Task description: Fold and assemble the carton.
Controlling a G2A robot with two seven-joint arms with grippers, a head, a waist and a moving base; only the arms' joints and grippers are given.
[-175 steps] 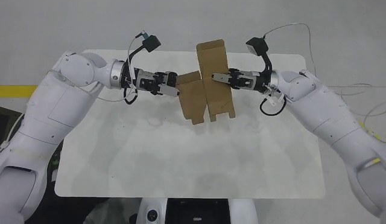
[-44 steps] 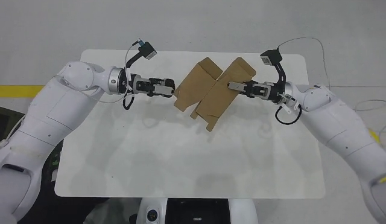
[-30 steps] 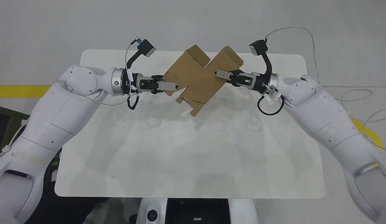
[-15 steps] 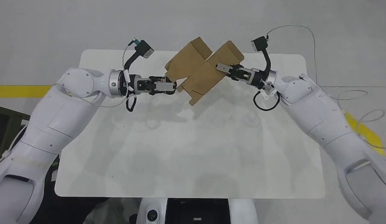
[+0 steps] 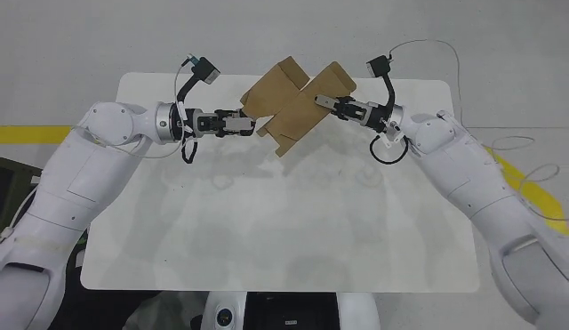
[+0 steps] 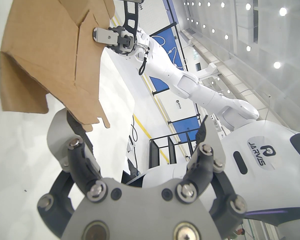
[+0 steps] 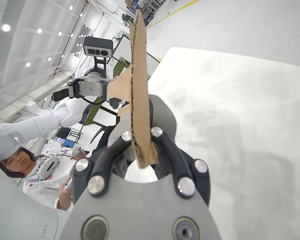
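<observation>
Top view: the brown carton (image 5: 293, 108) is over the far middle part of the white table (image 5: 267, 241), between the two arms. It is tilted and only partly folded. One flat side points to the far left and another to the far right, and short flaps hang toward the near side. It looks lifted off the table, with its shadow just under it.

The right gripper (image 5: 322, 101) comes in from the right and meets the carton's right side. In the right wrist view, the right gripper (image 7: 140, 131) has its two fingers pressed close together with a thin edge of the carton (image 7: 138, 76) squeezed between them. The card stands up straight out of the fingers. The left wrist view shows the same pinch from far off, on a flap by a cut corner.

The left gripper (image 5: 253, 125) comes in from the left and sits at the carton's left side. In the left wrist view, the left gripper (image 6: 135, 123) has its fingers spread wide apart. A low corner of the carton (image 6: 52, 38) lies in front of one finger (image 6: 72, 128). It may be touching that finger, but I cannot be sure. The other finger is well apart from the carton, so nothing is squeezed there.
</observation>
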